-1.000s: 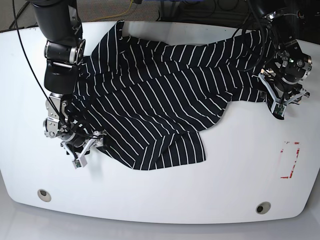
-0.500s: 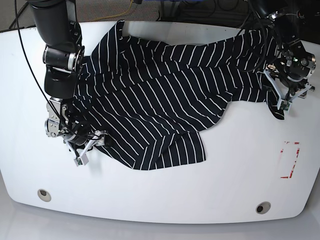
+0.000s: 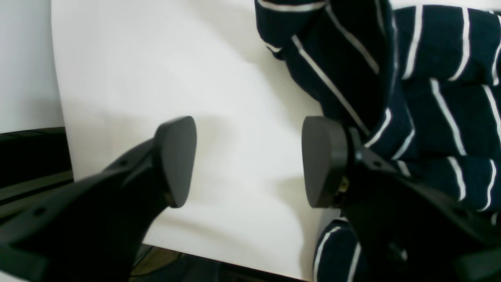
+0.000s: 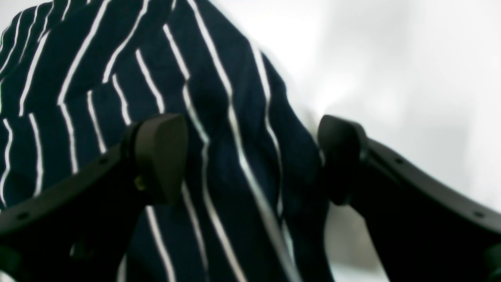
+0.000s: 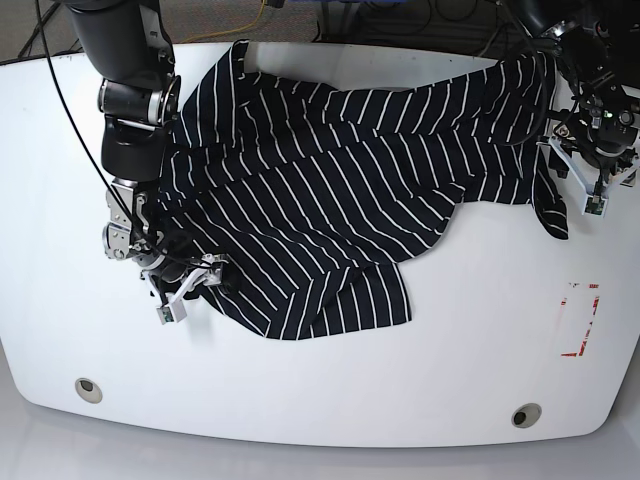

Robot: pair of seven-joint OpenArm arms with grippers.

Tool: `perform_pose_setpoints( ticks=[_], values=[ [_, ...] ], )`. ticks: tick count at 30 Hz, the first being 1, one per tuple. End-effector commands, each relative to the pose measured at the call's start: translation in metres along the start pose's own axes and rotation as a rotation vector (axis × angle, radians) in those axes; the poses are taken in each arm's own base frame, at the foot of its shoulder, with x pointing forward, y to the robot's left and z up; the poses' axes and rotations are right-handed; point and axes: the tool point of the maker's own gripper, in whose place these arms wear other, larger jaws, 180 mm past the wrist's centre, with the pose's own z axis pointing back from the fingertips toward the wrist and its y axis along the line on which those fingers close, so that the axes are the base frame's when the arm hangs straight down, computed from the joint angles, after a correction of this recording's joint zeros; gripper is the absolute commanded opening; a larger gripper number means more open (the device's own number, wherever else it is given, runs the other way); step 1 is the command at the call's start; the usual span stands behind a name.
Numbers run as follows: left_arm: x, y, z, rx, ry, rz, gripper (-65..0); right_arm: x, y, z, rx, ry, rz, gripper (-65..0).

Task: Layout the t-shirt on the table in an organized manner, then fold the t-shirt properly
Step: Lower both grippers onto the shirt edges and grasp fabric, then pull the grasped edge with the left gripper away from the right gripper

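Both grippers shifted, right gripper (image 4: 250,156) agape astride t-shirt (image 5: 320,190)

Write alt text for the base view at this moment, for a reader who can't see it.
A black t-shirt with thin white stripes lies rumpled and unfolded across a white table. The right end effector sits at its lower-left edge, the left end effector at its right edge, both open. A red-marked rectangle shows near the table's right side.

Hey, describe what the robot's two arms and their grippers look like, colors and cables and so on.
Both arms are black with silver joint rings and thin black cables looping alongside. The left gripper and right gripper have light grey finger brackets in the base view; up close, the fingers are matte black with rounded, flat-faced pads.
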Motion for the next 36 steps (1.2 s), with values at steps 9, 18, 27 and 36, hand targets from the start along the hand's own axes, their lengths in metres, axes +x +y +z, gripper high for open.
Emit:
perform_pose_setpoints(
  ticks=[9,18,27,36],
  values=[
    [0.023,0.007,-0.007,-0.005,-0.049,0.009,-25.0,-0.015,0.011,0.000,0.013,0.079,0.042,-40.8],
    [0.040,-0.014,-0.017,-0.083,-0.089,0.044,-24.8,-0.019,0.011,0.001,0.013,0.087,0.040,-38.3],
    [0.054,-0.032,-0.014,-0.174,-0.167,0.086,-24.7,-0.019,0.010,0.001,0.010,0.087,0.041,-35.9],
    [0.066,-0.050,-0.006,-0.288,-0.260,0.153,-24.7,-0.019,0.009,0.002,0.008,0.087,0.043,-36.4]
  ],
)
